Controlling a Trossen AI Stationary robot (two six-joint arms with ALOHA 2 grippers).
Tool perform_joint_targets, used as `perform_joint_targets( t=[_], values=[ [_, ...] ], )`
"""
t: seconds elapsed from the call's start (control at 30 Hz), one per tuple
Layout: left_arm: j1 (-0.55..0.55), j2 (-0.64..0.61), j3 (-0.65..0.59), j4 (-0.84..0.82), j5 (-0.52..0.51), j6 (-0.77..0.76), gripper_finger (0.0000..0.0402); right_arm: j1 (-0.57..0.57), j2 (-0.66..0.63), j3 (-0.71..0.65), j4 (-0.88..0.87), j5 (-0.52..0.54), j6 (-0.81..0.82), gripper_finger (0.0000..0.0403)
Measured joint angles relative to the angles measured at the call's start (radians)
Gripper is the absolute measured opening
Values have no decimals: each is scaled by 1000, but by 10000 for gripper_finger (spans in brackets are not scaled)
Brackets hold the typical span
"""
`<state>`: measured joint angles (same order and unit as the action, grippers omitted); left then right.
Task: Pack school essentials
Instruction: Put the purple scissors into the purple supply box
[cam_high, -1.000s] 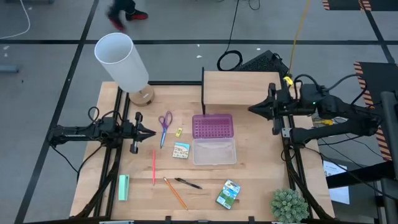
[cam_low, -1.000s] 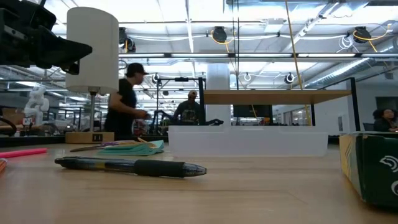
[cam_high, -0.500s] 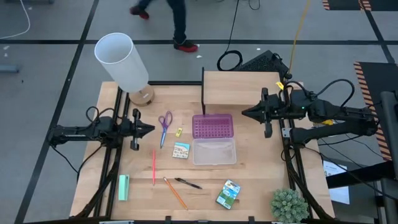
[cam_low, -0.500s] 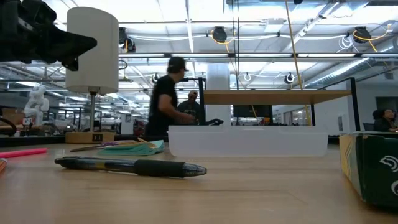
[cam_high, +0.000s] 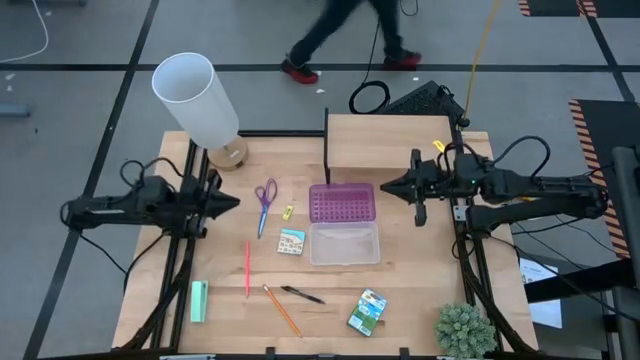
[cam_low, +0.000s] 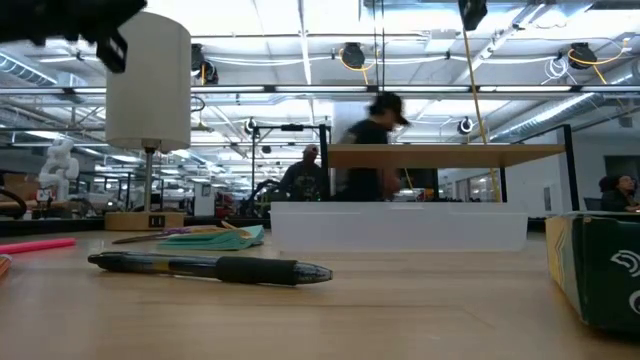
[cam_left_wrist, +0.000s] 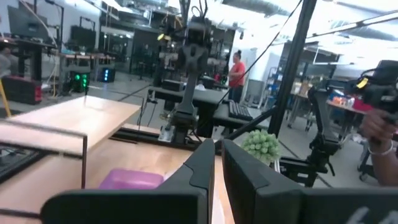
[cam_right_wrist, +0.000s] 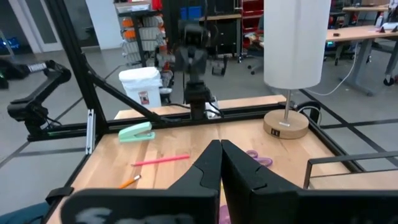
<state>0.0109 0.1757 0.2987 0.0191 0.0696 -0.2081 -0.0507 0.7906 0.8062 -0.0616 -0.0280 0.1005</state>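
1. High view: the left gripper (cam_high: 232, 203) hangs at the centre left of the frame, tips pointing toward the middle of the table. In the left wrist view its fingers (cam_left_wrist: 205, 163) lie nearly together with only a thin slit between them, holding nothing.
2. The right gripper (cam_high: 385, 185) hovers right of centre, just beside the purple lid (cam_high: 342, 202) of the clear plastic case (cam_high: 345, 243). Its fingers (cam_right_wrist: 208, 163) look pressed together and empty.
3. The purple-handled scissors (cam_high: 264, 203) lie just right of the left gripper's tips, long axis running up and down the frame, handles uppermost. The left arm is clearly nearer, so I judge they suit it as a first pick.
4. A tiny yellow piece (cam_high: 287, 212) sits beside the scissors. Below it lies a flat colourful square pack (cam_high: 291, 241).
5. The slim red pencil (cam_high: 247, 268) lies vertically at lower centre left, with the orange pencil (cam_high: 282, 310) and glossy black pen (cam_high: 301, 294) slanting below.
6. The green-yellow crayon box (cam_high: 367, 311), a cardboard carton, rests at lower centre.
7. The table (cam_high: 400, 300) is pale wood.
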Motion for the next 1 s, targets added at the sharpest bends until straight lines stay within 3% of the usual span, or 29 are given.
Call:
perform_joint_targets(
  t=[0.37, 0.53, 0.7, 1.0],
  values=[
    [-5, 405, 568, -392, 35, 120, 33, 0, 0, -57, 43, 0, 0, 0],
    [-43, 563, 761, -552, -4, 147, 33, 0, 1, -72, 31, 0, 0, 0],
    [-85, 669, 784, -541, -103, 184, 33, 0, 1, -72, 20, 0, 0, 0],
    [-111, 862, 717, -523, -237, 221, 33, 0, 2, -72, 12, 0, 0, 0]
  ],
)
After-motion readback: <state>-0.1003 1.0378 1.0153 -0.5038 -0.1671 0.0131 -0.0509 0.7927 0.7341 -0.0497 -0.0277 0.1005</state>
